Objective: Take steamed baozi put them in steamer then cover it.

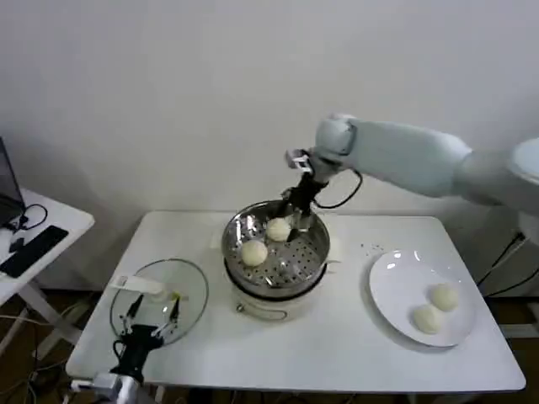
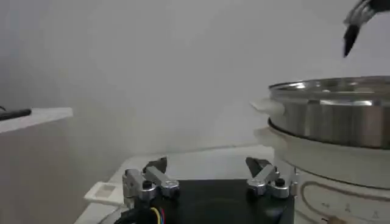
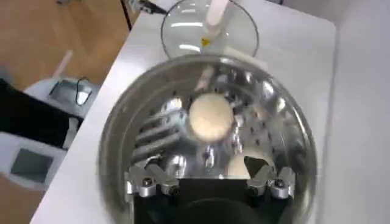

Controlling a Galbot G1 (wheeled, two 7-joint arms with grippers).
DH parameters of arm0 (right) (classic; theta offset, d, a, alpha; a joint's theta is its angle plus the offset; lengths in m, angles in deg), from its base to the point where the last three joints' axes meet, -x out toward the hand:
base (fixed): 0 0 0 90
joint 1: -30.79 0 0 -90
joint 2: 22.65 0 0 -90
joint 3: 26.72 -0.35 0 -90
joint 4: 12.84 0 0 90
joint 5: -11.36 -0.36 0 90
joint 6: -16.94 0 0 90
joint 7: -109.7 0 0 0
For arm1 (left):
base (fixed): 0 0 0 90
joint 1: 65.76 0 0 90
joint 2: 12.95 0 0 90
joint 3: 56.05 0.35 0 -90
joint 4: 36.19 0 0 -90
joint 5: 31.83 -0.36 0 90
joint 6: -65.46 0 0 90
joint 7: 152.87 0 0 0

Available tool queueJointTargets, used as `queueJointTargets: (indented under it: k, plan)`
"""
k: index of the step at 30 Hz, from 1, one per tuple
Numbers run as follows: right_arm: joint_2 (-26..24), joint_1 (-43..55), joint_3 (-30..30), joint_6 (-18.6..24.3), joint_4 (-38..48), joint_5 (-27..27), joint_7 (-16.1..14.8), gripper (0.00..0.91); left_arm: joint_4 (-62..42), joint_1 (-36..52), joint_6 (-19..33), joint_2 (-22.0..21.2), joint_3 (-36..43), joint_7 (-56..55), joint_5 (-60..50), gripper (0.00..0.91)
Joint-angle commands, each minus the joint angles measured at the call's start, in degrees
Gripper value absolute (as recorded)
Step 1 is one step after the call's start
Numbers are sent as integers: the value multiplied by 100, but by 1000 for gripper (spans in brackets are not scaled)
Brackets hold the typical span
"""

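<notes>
Left claw [image 1: 153,324] hovers open over cover [image 1: 189,290], beside steamer [image 1: 240,244].

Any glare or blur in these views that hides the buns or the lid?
Right wrist view: steamer wall throws bright reflections, yet the bun reads clearly; the lid beyond is soft. Head view: lid shows faint glare; plate buns are distinct.

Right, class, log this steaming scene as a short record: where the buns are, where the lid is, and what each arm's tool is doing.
Buns in steamer: two baozi
Buns on plate: two
Glass lid: flat on table, left of steamer
Right tool: open, over steamer's far side, beside a bun
Left tool: open, at lid's near edge
</notes>
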Motion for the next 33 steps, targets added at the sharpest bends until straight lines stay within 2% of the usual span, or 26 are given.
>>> queueJointTargets:
  k: [1,4,9,12,14,21,26,33]
  plan:
    - [-1943,649,211,287,-1097,1165,-174,907,-24,44,-36,37,31,3,-26,907]
    - [-2689,443,142,329,-1506,1699,-182,907,-33,52,-45,59,21,-5,-14,907]
    - [-3497,-106,49,547,-1848,2544,-210,907,-11,16,-71,115,-2,-19,127,907]
    - [-3861,-815,-353,551,-1974,2869,-177,907,-7,18,-44,105,-21,-40,87,907]
    - [-4100,-1620,-839,572,-2030,3195,-140,907,21,-3,-40,98,-26,-44,99,907]
    - [-4283,-3363,-2288,645,-1792,3663,30,907,71,-75,-18,66,-74,-40,85,907]
    - [-4181,-4025,-2873,741,-1294,3886,40,907,68,-129,7,39,-108,-42,79,907]
    - [-3754,-4501,-3237,785,-841,4081,135,907,128,-175,-43,-3,-96,-52,150,907]
